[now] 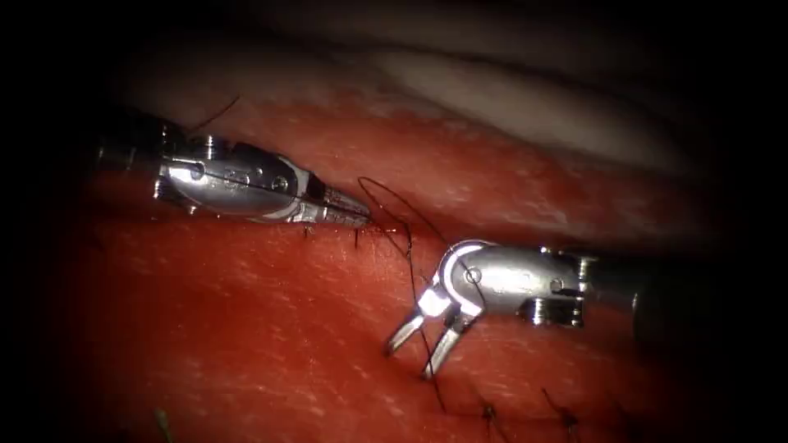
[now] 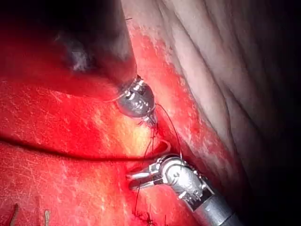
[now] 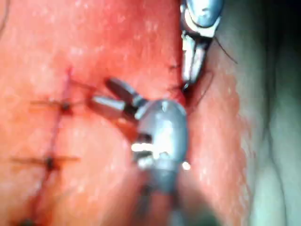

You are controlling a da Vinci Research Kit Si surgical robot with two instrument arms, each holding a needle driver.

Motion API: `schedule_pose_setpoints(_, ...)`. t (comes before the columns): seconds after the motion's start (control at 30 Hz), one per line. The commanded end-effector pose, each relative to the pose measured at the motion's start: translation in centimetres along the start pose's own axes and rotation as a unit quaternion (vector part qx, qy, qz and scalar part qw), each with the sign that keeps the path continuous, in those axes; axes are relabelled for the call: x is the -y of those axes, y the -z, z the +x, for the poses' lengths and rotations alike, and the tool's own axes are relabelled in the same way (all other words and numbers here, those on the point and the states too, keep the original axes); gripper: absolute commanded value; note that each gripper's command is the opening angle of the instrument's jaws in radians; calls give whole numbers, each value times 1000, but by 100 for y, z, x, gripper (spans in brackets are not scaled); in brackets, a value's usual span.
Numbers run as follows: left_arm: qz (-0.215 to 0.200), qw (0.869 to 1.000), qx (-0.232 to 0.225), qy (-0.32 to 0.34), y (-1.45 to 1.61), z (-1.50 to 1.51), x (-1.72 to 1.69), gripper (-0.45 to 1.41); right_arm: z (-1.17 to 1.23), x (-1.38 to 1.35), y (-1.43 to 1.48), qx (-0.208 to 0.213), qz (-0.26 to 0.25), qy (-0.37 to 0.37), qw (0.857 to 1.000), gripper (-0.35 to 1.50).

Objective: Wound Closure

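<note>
- The left arm's silver gripper [image 1: 349,209] comes in from the endoscope view's left, jaws clenched, tip down at the cut [image 1: 386,234] in the moist red pork tissue [image 1: 246,328]. Thin dark thread [image 1: 394,201] rises right at that tip, so I judge it grasps the thread there, though the exact contact is too small to be sure.
- The right arm's silver gripper [image 1: 419,344] points down and to the left, jaws parted and released, holding nothing. The thread runs down between its two fingers [image 1: 402,335] without being pinched.
- The thread arcs up from the left tip, loops over toward the right tool's wrist, then drops along the tissue toward the finished dark stitches [image 1: 492,410] at the lower edge.
- In the right wrist view those stitches [image 3: 63,106] cross the closed part of the cut in a row, beside the parted right gripper [image 3: 101,94].
- I cannot make out a curved needle anywhere, so whether it sits in the tissue is unknown.
- Handling, as a judgement: the thread is light, limp and slick with red fluid; it should be taken on a free span, not at a knot. The tissue looks soft and easily torn at the cut's edge.
- The thread's long axis runs roughly from upper left to lower right across the cut.
</note>
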Motion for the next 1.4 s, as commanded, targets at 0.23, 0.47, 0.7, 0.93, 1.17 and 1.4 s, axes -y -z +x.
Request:
schedule_pose_setpoints(0.23, -8, 1000, -2, -4, 2, -3, -24, -35, 15, -16, 26, -35, -51, -72, 995, -35)
schedule_pose_setpoints(0.47, -15, 1000, 1, -11, 12, -5, -58, -35, 25, -38, 65, -93, -133, -195, 967, -35)
schedule_pose_setpoints(0.7, -28, 999, 5, -18, 30, 6, -127, -35, -7, -62, 114, -104, -232, -335, 907, -35)
schedule_pose_setpoints(0.93, -34, 999, 3, -22, 41, 26, -171, -35, -40, -60, 131, -70, -292, -416, 858, -35)
schedule_pose_setpoints(1.17, -47, 999, 0, -28, 64, 51, -230, -35, -45, -63, 121, -74, -299, -427, 850, -35)
schedule_pose_setpoints(1.4, -56, 998, -2, -36, 94, 76, -297, -35, -46, -71, 124, -86, -331, -530, 776, -35)
